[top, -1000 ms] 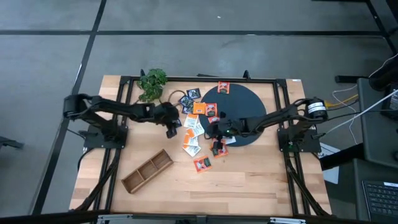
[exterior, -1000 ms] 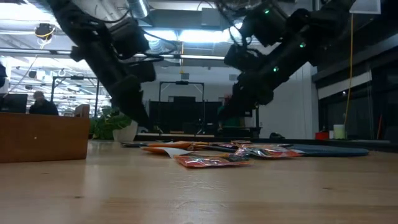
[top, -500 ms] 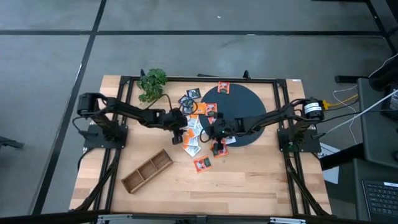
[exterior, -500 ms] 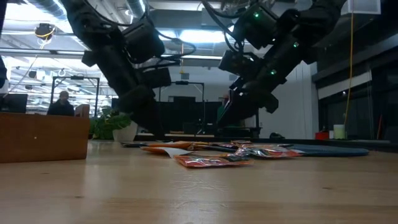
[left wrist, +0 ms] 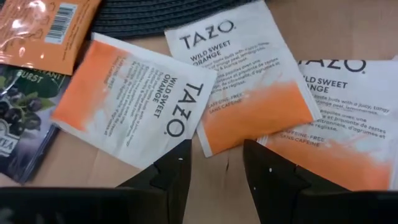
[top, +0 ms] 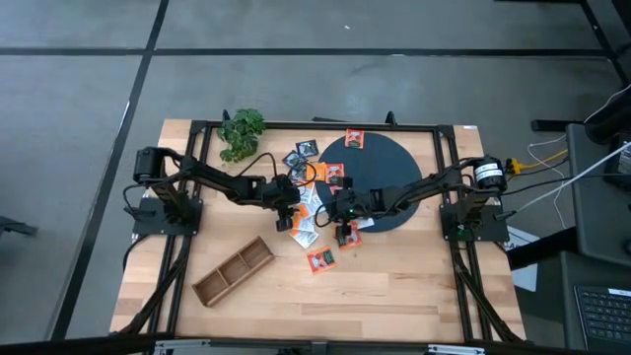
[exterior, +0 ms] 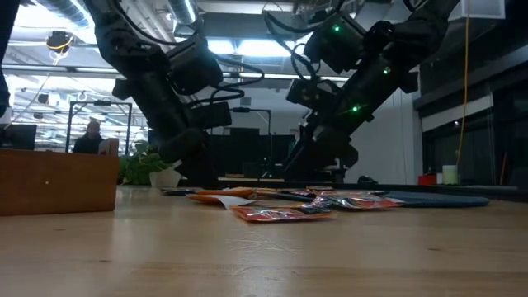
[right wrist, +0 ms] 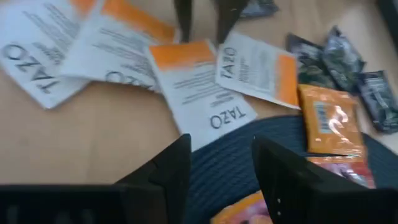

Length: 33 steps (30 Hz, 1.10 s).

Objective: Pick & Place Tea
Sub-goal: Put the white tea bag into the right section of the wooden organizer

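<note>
My left gripper (left wrist: 216,165), fingers apart and empty, sits low over the white-orange tea sachets (left wrist: 239,81) lying flat just ahead by the dark disc (top: 380,182), nearer than my right gripper (right wrist: 214,165), also spread.

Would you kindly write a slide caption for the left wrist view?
Open left claw poised over white-and-orange tea sachets lying on the wooden table.

From table height I see both dark arms (exterior: 165,82) leaning in over a low heap of tea sachets (exterior: 272,213) (orange ones nearest), a wooden tray (exterior: 58,183) at left, a person (exterior: 87,139) walking far behind.
</note>
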Tool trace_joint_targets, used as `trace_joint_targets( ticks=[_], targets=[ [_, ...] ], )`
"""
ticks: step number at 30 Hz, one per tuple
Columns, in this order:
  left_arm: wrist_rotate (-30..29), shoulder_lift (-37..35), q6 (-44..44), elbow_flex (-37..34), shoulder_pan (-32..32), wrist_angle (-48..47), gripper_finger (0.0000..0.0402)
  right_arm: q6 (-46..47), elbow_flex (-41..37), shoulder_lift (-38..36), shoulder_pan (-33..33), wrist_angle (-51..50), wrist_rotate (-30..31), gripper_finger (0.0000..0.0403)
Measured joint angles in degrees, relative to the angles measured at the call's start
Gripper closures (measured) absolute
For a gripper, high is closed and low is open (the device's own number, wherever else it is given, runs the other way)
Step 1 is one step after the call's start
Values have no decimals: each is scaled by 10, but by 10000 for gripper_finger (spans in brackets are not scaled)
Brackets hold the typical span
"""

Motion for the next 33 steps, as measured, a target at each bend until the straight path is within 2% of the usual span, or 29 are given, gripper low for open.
trace_joint_targets(
  ticks=[14,25,29,33],
  targets=[
    [-3,4,0,0,0,2,258,-12,0,63,0,47,-6,228],
    [4,4,-17,0,0,2,258,-28,0,70,-1,76,16,229],
    [6,5,-23,0,0,2,258,-28,0,71,-1,79,46,244],
    [6,5,-30,0,0,2,258,-28,0,71,-2,83,50,280]
  ],
)
